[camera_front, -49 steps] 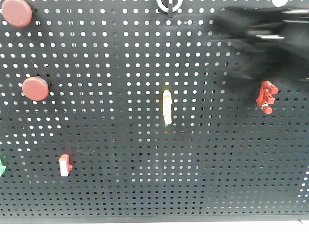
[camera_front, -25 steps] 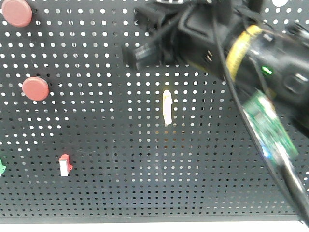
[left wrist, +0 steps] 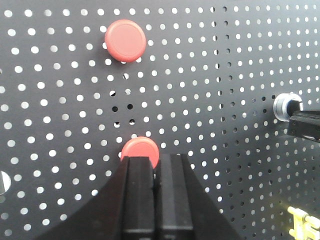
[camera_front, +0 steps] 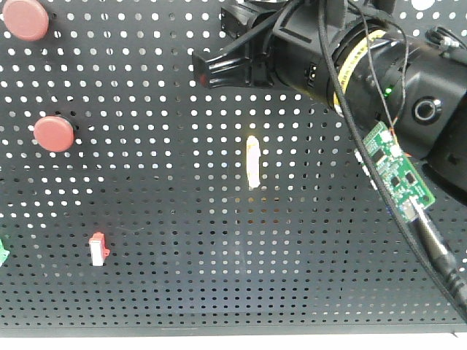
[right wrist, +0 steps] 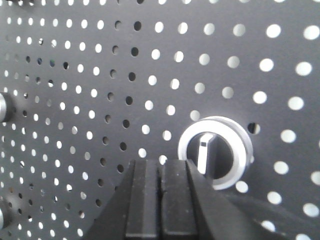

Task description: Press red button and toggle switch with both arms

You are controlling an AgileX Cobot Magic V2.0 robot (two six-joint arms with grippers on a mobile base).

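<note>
Two round red buttons sit on the black pegboard: an upper one point(camera_front: 25, 18) and a lower one point(camera_front: 53, 133). In the left wrist view my left gripper point(left wrist: 156, 159) is shut and empty, its tips in front of the lower edge of the lower red button point(left wrist: 140, 149), with the upper button point(left wrist: 125, 40) above. The left gripper is not in the front view. My right gripper point(camera_front: 208, 73) is shut and empty and reaches left across the top of the board. The right arm point(camera_front: 350, 58) hides the bright-red clip-like piece. In the right wrist view the right gripper point(right wrist: 161, 162) is shut.
A silver-ringed toggle switch point(right wrist: 215, 152) sits just right of the right gripper tips and also shows in the left wrist view point(left wrist: 285, 106). A pale yellow lever point(camera_front: 252, 162) stands mid-board. A small red-and-white switch point(camera_front: 98, 248) sits lower left. A green circuit board point(camera_front: 394, 166) and cables hang from the right arm.
The right arm swung in from the upper right and reached left across the top of the board, covering the red clip-like piece that showed one second ago. The buttons and lever have not moved.
</note>
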